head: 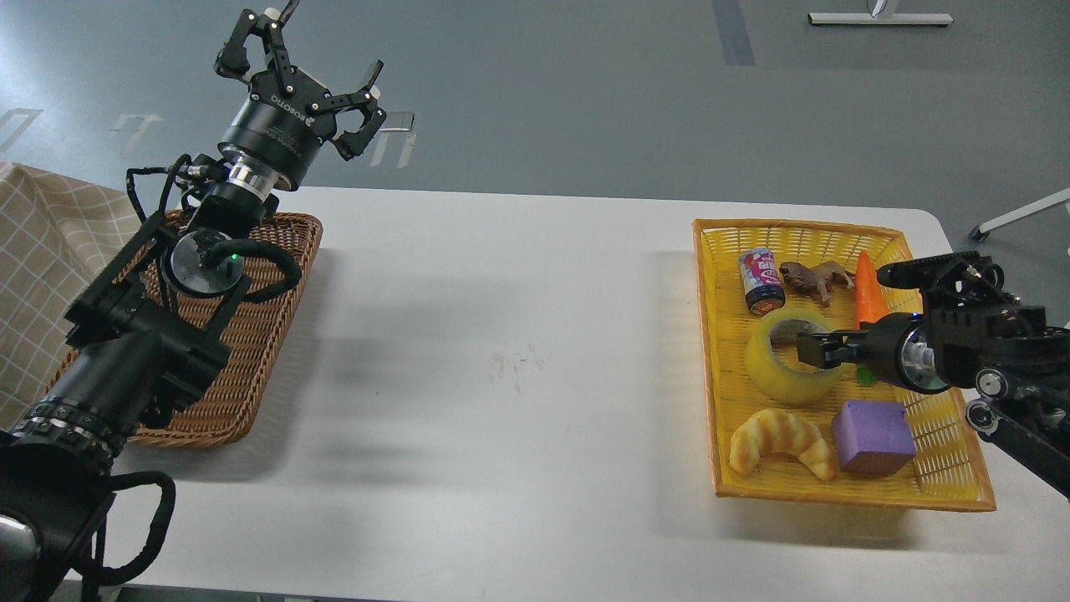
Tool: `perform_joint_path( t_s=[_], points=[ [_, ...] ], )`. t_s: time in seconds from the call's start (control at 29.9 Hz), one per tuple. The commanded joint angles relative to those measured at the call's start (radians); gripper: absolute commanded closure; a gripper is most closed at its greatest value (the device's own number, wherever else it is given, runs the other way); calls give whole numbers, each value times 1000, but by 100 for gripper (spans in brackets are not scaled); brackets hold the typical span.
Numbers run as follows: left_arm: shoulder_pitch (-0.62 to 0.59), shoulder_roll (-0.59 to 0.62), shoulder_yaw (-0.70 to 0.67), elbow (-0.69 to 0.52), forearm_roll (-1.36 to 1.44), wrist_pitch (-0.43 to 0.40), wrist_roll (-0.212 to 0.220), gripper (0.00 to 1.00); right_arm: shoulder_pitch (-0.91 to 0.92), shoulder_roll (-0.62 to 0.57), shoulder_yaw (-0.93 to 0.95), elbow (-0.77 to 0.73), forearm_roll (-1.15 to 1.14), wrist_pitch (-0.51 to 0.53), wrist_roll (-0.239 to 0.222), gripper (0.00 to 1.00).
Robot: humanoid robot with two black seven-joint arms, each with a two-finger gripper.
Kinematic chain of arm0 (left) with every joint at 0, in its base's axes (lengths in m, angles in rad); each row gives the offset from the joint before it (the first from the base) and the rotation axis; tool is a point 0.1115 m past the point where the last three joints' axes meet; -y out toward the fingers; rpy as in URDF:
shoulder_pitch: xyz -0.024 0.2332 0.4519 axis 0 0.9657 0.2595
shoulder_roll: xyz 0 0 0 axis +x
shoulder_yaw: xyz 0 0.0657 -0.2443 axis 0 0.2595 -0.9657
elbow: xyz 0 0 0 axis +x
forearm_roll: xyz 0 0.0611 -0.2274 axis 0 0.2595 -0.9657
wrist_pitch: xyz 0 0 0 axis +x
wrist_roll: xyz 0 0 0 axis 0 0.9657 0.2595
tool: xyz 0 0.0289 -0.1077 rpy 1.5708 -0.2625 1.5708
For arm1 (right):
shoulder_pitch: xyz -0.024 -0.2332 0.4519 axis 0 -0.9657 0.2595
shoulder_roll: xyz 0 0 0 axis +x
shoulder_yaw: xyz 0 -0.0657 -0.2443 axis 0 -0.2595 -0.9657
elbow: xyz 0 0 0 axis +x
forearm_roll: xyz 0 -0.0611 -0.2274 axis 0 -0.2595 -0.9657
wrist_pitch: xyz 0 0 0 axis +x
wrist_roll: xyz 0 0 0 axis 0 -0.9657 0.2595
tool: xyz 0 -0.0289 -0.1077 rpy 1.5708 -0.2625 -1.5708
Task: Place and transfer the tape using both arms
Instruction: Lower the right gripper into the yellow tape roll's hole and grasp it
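The tape (773, 374), a yellowish translucent roll with a grey-white core, lies flat in the middle of the yellow basket (707, 359) on the right of the white table. My right gripper (812, 349) reaches in from the right and sits low over the roll's right side, at the core opening. Its fingers are still well open but starting to close; I cannot tell whether they touch the tape. My left gripper (322, 50) is open and empty, raised high above the far end of the brown wicker basket (251, 359) on the left.
In the yellow basket are a croissant (782, 439), a purple block (873, 436), a small can (761, 282), a brown toy animal (815, 276) and a carrot (869, 293). A checked cloth (42, 251) lies at the far left.
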Motion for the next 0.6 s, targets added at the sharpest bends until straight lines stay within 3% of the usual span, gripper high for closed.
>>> perform_joint_path(
  t_s=[0.0,0.2,0.4,0.47,0.57],
  points=[
    [0,0,0,-3,0,0,0,2,2,16,-1,-24,0,0,0,22],
    [-2,-2,-6,-4,0,0,-3,2,10,55,-1,-58,0,0,0,32],
    [-2,-2,-6,-4,0,0,-5,2,39,59,-44,-59,1,0,-2,57],
    [-3,-2,-6,-4,0,0,-5,2,43,59,-53,-59,3,0,-2,58],
    [-2,-2,-8,-4,0,0,-5,2,46,59,-53,-59,1,0,-2,79]
  ],
)
